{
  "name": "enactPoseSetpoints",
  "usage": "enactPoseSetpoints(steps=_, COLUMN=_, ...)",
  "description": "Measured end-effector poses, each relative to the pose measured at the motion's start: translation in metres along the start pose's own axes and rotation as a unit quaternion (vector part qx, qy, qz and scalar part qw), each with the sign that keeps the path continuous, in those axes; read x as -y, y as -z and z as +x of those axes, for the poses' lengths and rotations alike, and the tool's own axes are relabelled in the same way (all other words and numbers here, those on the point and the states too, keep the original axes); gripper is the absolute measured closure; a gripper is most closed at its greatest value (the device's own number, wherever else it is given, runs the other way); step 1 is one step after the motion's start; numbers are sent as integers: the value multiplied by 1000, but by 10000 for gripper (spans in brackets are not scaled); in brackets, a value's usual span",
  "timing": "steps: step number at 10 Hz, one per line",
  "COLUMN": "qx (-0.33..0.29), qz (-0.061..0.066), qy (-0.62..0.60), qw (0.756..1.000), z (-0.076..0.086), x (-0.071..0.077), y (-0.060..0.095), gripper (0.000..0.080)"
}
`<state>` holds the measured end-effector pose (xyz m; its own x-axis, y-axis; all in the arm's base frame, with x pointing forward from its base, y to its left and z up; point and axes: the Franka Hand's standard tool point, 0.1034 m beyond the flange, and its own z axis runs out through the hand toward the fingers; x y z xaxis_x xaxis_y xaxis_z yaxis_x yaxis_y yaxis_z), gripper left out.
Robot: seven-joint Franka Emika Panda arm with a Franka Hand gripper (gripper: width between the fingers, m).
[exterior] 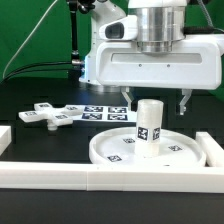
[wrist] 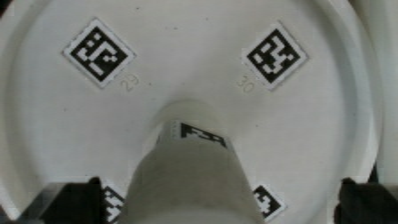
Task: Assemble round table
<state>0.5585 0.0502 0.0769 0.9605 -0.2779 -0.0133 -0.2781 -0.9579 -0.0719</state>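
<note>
On the black table (exterior: 40, 135), toward the exterior view's right, the disc (exterior: 108, 150) lies flat with its rim up. The post (exterior: 150, 128) stands upright on it, about at its middle, with its base touching the disc floor. Whether the post is fastened there or only resting cannot be told. Square tags show on the side of the post and on the disc floor around it.

The gripper (exterior: 155, 104) hangs straight above the post, jaws set wide. Its two dark fingers (exterior: 128, 100) sit one on each side of the post's top end, at about the height of that end. Both are clear of the post, with open space showing on either side. Nothing is held.

The wrist view looks straight down along the post (wrist: 187, 175), which fills the lower middle of the picture and carries a tag on its side. The disc (wrist: 187, 60) spreads behind it, with four diamond-set tags on its floor. The fingers (wrist: 71, 200) appear as dark tips at the two lower corners, well apart, and the gripper (wrist: 217, 200) is centred over the post.

The cross piece (exterior: 45, 115) stands on its short stem on the table toward the exterior view's left, well apart from the disc and untouched. The marker board (exterior: 105, 112) lies between it and the disc, behind the disc's far rim. White rails (exterior: 100, 182) border the work area along the near edge and at both sides.
</note>
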Motion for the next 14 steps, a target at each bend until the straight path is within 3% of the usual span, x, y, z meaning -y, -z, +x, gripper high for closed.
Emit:
enactPoseSetpoints(steps=1, qx=0, qz=-1, qy=43, qw=999, z=0, x=0, y=0, gripper=150)
enactPoseSetpoints(steps=2, qx=-4, qz=-12, qy=105, qw=994, z=2, x=2, y=2, gripper=150)
enactPoseSetpoints(steps=5, qx=-6, qz=-22, qy=291, qw=957, z=7, x=4, y=1, gripper=150)
enactPoseSetpoints(steps=10, qx=-2, qz=-24, qy=433, qw=901, z=8, x=1, y=1, gripper=150)
enactPoseSetpoints(steps=14, qx=3, qz=-36, qy=606, qw=795, z=11, x=0, y=0, gripper=150)
